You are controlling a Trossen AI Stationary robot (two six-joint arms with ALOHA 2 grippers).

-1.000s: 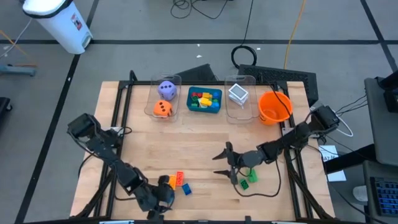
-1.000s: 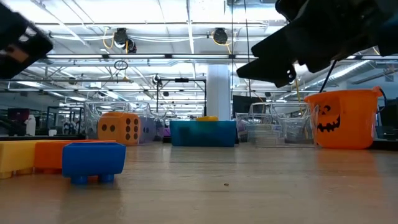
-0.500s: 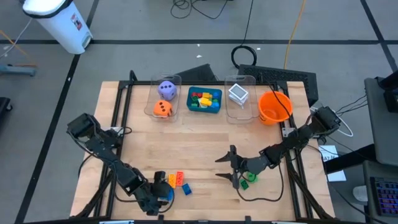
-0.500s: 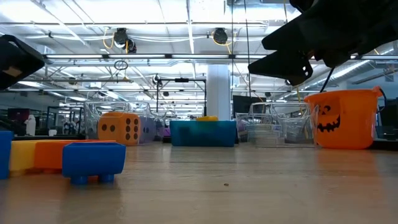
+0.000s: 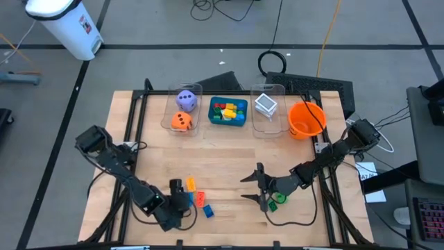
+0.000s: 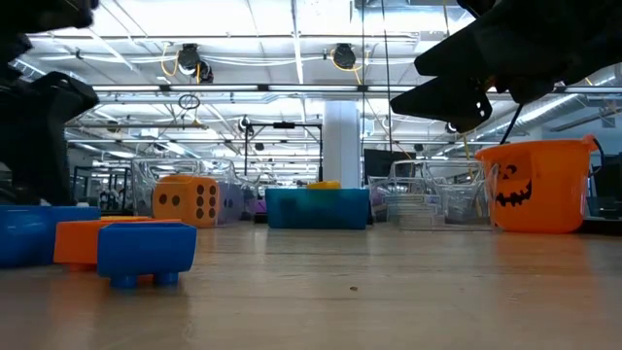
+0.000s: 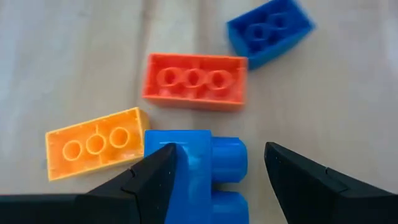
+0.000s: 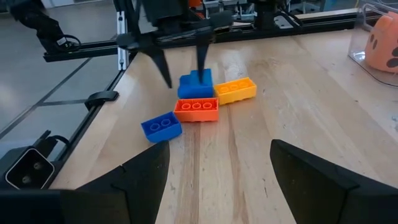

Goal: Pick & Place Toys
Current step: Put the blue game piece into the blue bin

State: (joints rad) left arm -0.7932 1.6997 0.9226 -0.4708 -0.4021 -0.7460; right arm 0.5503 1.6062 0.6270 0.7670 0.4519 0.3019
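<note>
We begin at the left hand (image 7: 214, 171), near the front edge of the wooden worktop (image 5: 229, 156). Its two dark fingers (image 7: 146, 180) stand partly apart on either side of a tall blue plastic building brick (image 7: 199, 165). One finger lies against the brick; we cannot tell whether the other touches it, nor whether the brick is lifted or resting. Just beyond the brick lie an orange-yellow three-hole plastic brick (image 7: 96, 143) and a red-orange three-hole plastic brick (image 7: 194, 79), their long axes running across the hand's line of approach; a smaller blue two-hole plastic brick (image 7: 270, 28) lies farther out, set at an angle.

In the high view this cluster sits in the front left part of the worktop, so the left hand is far nearer to it than the right. The right hand (image 5: 255, 186) hovers well apart, front right, fingers open and empty, with a small green plastic brick (image 5: 274, 201) just behind it under the arm.

The likely destination, judging by the bricks already in it, is the teal plastic tray (image 5: 239, 121) at the back of the worktop, straight away from the left hand, between two clear plastic bins.

Hidden or unclear: the tall blue brick's underside, much of the green brick, and, in the low view, the left hand, which is cut off at the frame edge.
</note>
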